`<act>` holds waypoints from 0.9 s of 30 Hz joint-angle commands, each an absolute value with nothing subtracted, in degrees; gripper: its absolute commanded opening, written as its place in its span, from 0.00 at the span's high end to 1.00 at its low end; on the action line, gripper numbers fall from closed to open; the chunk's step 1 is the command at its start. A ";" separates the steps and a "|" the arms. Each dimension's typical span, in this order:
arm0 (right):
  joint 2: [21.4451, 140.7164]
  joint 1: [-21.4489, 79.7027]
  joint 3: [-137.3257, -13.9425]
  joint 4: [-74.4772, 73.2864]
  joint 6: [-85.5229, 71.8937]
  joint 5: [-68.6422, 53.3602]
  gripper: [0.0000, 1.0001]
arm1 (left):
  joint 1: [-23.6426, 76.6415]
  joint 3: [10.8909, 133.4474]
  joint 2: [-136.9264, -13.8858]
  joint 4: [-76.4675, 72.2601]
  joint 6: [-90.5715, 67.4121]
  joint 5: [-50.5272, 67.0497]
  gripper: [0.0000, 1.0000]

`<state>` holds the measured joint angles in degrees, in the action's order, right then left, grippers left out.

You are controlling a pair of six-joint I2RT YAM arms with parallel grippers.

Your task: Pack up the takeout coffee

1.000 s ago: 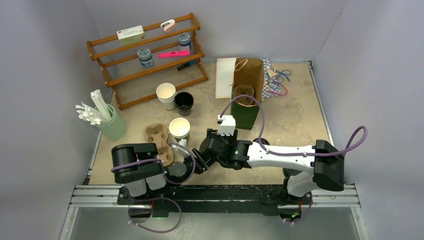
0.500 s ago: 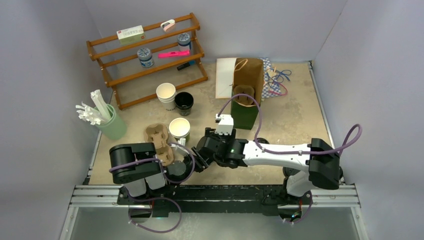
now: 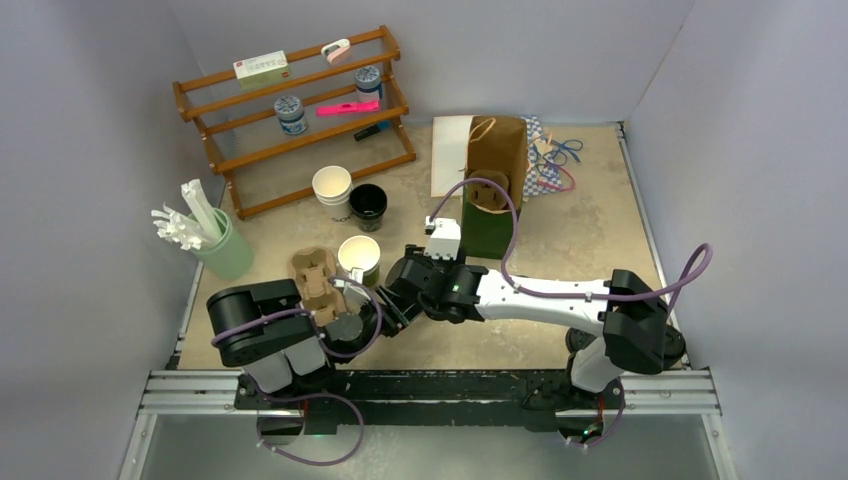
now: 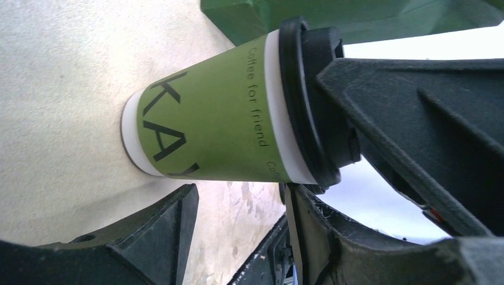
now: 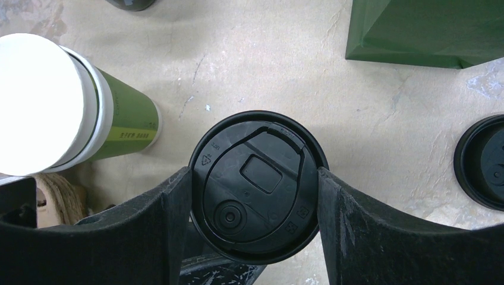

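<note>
The takeout coffee (image 5: 258,187), an olive-green cup (image 4: 214,116) with a black sip lid, stands with its base at the table. My right gripper (image 5: 254,178) comes down from above, shut with a finger pressed on each side of the lid. My left gripper (image 4: 241,193) is open, with its fingertips just short of the cup's side and nothing between them. From the top view both grippers meet near the front centre, right gripper (image 3: 392,310) over left gripper (image 3: 362,318), and they hide the cup.
A lidless green cup (image 3: 358,257) and a cardboard cup carrier (image 3: 318,280) stand just left. Behind to the right is a dark green bag (image 3: 490,225). A loose black lid (image 5: 484,163) lies to the right. Further back are a white cup (image 3: 332,187), a black cup (image 3: 367,203) and a wooden rack (image 3: 300,110).
My right gripper has shifted a little left and away from the front edge, still clamped on the lid. The left arm has swung slightly left with it.
</note>
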<state>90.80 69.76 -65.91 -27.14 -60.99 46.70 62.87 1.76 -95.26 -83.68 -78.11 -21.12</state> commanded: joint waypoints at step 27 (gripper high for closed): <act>89.81 69.58 -66.58 -27.22 -55.99 46.63 0.56 | 62.28 3.52 -69.70 -71.19 -67.85 -22.06 0.42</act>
<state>90.70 69.04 -67.83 -27.97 -57.95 46.37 62.70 1.93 -69.82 -68.23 -69.58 -19.97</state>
